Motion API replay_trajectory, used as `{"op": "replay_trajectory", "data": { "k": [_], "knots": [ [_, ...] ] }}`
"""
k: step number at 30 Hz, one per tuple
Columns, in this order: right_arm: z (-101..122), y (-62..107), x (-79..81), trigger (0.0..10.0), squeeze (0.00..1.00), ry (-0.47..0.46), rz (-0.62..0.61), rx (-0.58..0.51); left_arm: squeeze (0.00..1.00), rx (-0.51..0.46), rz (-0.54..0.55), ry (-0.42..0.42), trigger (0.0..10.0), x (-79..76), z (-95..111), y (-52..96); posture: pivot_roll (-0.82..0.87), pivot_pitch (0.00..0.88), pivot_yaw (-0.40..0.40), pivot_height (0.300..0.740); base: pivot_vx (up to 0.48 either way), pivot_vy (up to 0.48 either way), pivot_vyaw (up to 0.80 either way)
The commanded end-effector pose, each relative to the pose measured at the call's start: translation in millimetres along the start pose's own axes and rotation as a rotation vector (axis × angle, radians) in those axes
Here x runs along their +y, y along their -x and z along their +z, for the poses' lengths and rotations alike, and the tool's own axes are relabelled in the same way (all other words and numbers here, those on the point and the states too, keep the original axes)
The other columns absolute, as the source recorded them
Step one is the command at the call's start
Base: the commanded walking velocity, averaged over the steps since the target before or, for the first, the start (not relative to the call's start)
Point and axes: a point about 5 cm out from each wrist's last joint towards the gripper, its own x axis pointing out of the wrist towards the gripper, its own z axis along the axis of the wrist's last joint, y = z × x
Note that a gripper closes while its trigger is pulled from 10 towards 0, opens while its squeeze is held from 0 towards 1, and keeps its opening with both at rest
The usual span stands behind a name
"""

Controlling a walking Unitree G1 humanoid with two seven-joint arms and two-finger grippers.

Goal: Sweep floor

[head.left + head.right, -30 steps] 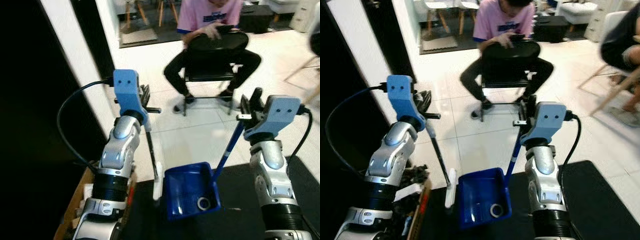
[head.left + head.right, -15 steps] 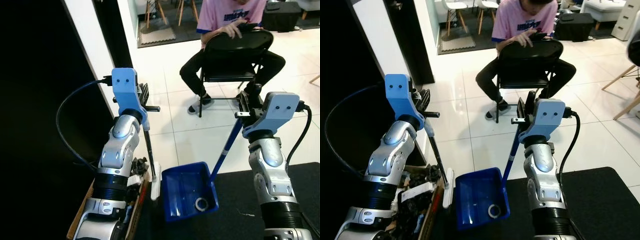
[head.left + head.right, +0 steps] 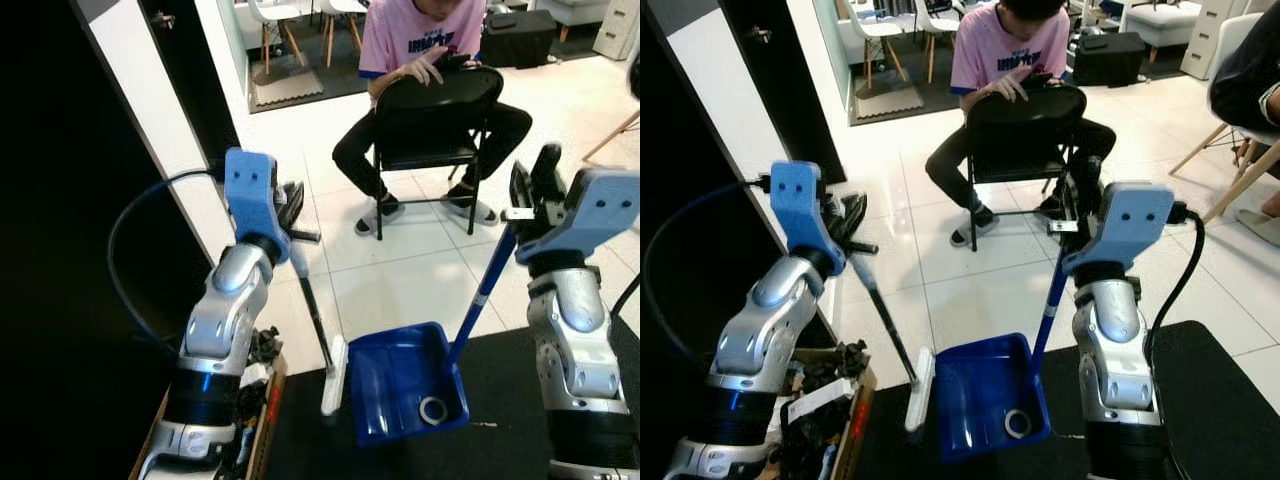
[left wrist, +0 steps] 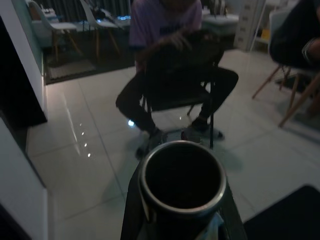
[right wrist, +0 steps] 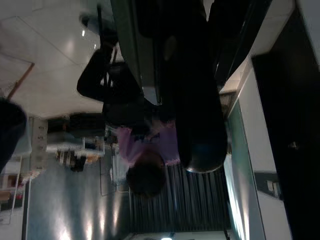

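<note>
Here, the left gripper [image 3: 292, 212] is clamped on the top of a black broom handle [image 3: 312, 310]; jaws narrow, closed round the shaft. In the left wrist view the handle's hollow metal-rimmed end [image 4: 181, 176] sits right between the fingers. Below the jaws the handle slants down and toward the robot's right, ending in a white broom head [image 3: 334, 375] on the floor, just beside the left wall of the blue dustpan [image 3: 380, 420].

The right gripper [image 3: 535, 185] holds the top of the blue dustpan handle [image 3: 484, 293]; jaws shut on it. From there the handle runs down and toward the robot's left into the pan's back corner. A small ring-shaped object [image 3: 433, 410] lies inside the pan, near its right wall. The pan rests at the edge of a black mat [image 3: 500, 420].

Beyond both jaws, white tiled floor [image 3: 400, 285], then a person in a pink shirt [image 3: 415, 40] seated backwards on a black chair [image 3: 430, 110]. Below the left arm, a box of clutter [image 3: 825, 410].
</note>
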Motion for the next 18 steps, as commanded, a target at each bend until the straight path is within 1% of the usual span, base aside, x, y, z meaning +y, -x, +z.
{"op": "replay_trajectory", "data": {
  "k": [1, 3, 5, 6, 8, 12, 13, 14, 18],
  "knots": [
    [-4.1, 2.0, 8.1, 10.0, 0.0, -0.03, 0.025, 0.0, 0.0, 0.006, 0.021, -0.084, 10.0, 7.5, 0.1, 6.2, -0.08, 0.109, 0.131, 0.74, 0.0, 0.0, 0.0],
    [-22.3, 12.2, 14.2, 10.0, 0.0, -0.039, 0.033, 0.065, 0.0, 0.053, 0.016, -0.114, 10.0, 4.4, -19.7, 17.8, -0.08, 0.111, 0.133, 0.74, 0.0, 0.0, 0.0],
    [-38.0, 22.1, 17.5, 10.0, 0.0, -0.037, 0.032, 0.12, 0.0, 0.106, 0.02, -0.122, 10.0, 1.7, -40.5, 29.4, -0.07, 0.112, 0.131, 0.74, 0.0, 0.0, 0.0],
    [-43.0, 25.5, 17.7, 10.0, 0.0, -0.035, 0.027, 0.137, 0.0, 0.131, 0.031, -0.126, 10.0, 1.6, -48.8, 33.3, -0.07, 0.112, 0.131, 0.74, 0.0, 0.0, 0.0],
    [-48.6, 30.1, 17.3, 10.0, 0.0, -0.033, 0.016, 0.159, 0.0, 0.164, 0.047, -0.118, 10.0, 1.5, -58.2, 39.4, -0.07, 0.113, 0.132, 0.74, 0.0, 0.0, 0.0],
    [-51.0, 32.6, 17.5, 10.0, 0.0, -0.033, 0.014, 0.167, 0.0, 0.172, 0.07, -0.099, 10.0, 2.3, -61.0, 42.2, -0.07, 0.112, 0.132, 0.74, 0.0, 0.0, 0.0],
    [-52.5, 34.2, 19.4, 10.0, 0.0, -0.028, 0.02, 0.168, 0.0, 0.172, 0.099, -0.085, 10.0, 4.5, -61.3, 42.4, -0.07, 0.112, 0.131, 0.74, 0.0, 0.0, 0.0],
    [-52.9, 34.6, 20.2, 10.0, 0.0, -0.026, 0.022, 0.168, 0.0, 0.172, 0.105, -0.082, 10.0, 5.0, -61.2, 42.3, -0.07, 0.112, 0.131, 0.74, 0.0, 0.0, 0.0],
    [-53.2, 33.6, 24.8, 10.0, 0.0, -0.033, 0.031, 0.161, 0.0, 0.174, 0.109, -0.097, 10.0, 5.7, -59.8, 41.1, -0.07, 0.108, 0.132, 0.74, 0.0, 0.0, 0.0]
  ]
}}
